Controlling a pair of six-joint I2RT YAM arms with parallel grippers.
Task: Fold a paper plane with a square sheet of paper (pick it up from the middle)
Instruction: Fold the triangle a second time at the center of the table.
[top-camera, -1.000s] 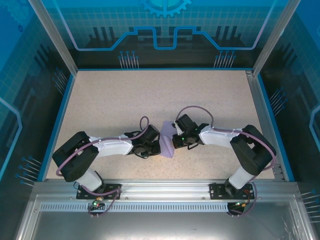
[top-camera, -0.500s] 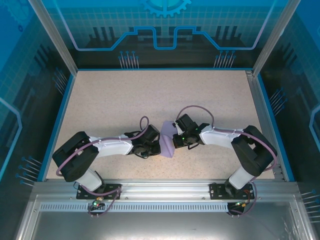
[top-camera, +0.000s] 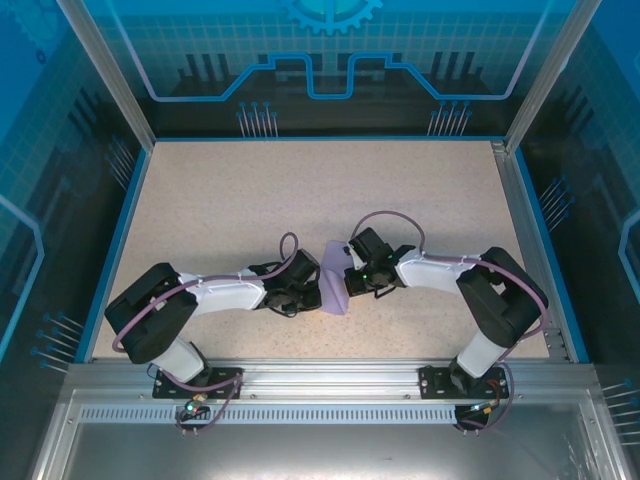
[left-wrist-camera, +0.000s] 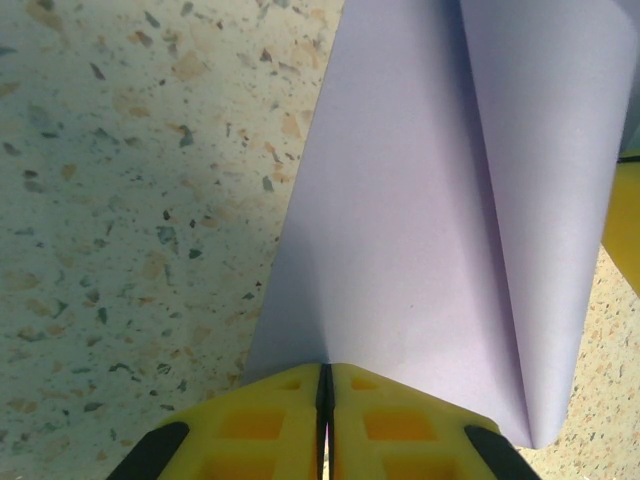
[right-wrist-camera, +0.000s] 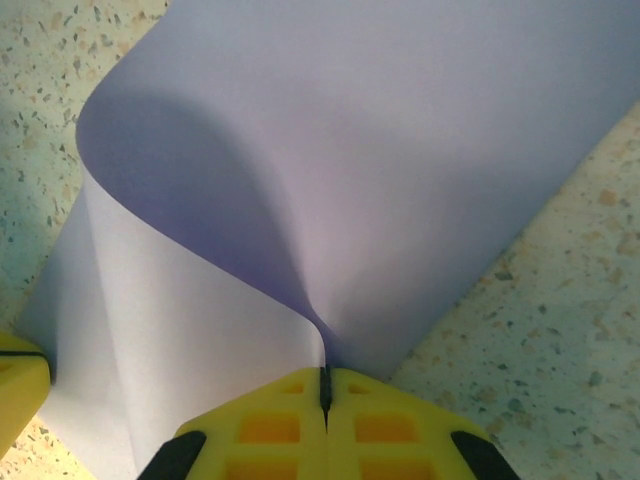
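Two hands, one sheet. We see the left fingers (left-wrist-camera: 265, 420) slightly open at the left edge of the square sheet of paper (top-camera: 333, 283), which bows up between the arms, mid-counter (top-camera: 250, 200). Right fingers (right-wrist-camera: 385, 420) are closed tight on its right edge.

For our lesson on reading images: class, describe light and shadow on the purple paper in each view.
Right wrist view: the curled sheet throws a dark, soft-edged shadow on its own lower layer. Left wrist view: darkly shaded along the curled flap, with a faint shadow on the speckled table beside it. Top view: even light, no glare.
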